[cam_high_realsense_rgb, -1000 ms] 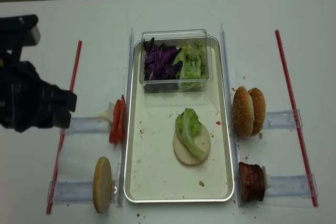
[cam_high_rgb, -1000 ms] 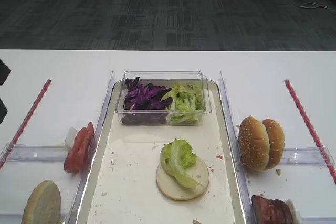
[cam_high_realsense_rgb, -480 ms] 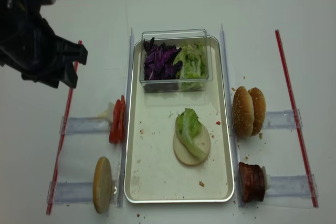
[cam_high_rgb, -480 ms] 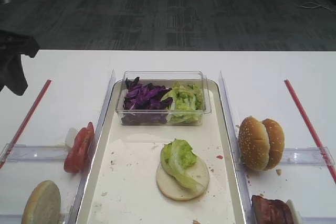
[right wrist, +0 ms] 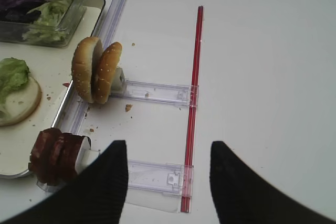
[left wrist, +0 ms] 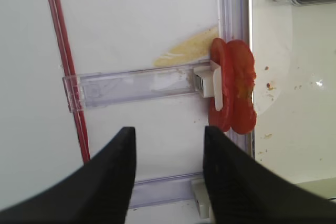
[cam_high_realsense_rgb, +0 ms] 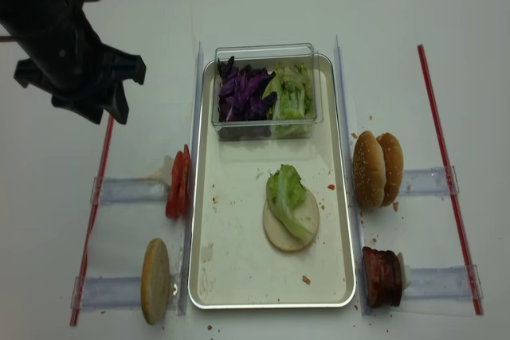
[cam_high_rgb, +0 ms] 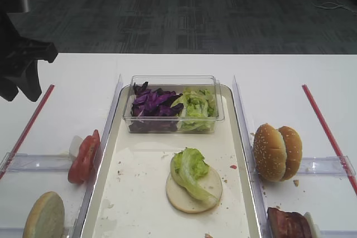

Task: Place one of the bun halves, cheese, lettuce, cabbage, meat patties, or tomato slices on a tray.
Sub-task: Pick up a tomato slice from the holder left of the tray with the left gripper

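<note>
On the tray [cam_high_realsense_rgb: 231,260] lies a flat bun half [cam_high_realsense_rgb: 296,228] with a lettuce [cam_high_realsense_rgb: 284,187] leaf on top. Tomato slices [left wrist: 233,93] stand on edge in a clear rack left of the tray. My left gripper [left wrist: 168,129] hovers open and empty over the white table just left of them; it shows high at the left in the overhead view [cam_high_realsense_rgb: 111,105]. My right gripper [right wrist: 168,145] is open and empty, right of the meat patties [right wrist: 55,153] and the sesame bun halves [right wrist: 97,69]. Cabbage [cam_high_realsense_rgb: 243,93] fills a clear box. No cheese is in view.
The clear box [cam_high_realsense_rgb: 307,121] sits across the tray's far end and also holds green leaves [cam_high_realsense_rgb: 291,95]. Another bun half [cam_high_realsense_rgb: 154,280] stands in the near left rack. Red strips [cam_high_realsense_rgb: 100,181] [right wrist: 193,77] and clear racks [right wrist: 157,93] flank the tray.
My left arm has swung from the near left toward the far side and slightly rightward. The food and the tray have not moved.
</note>
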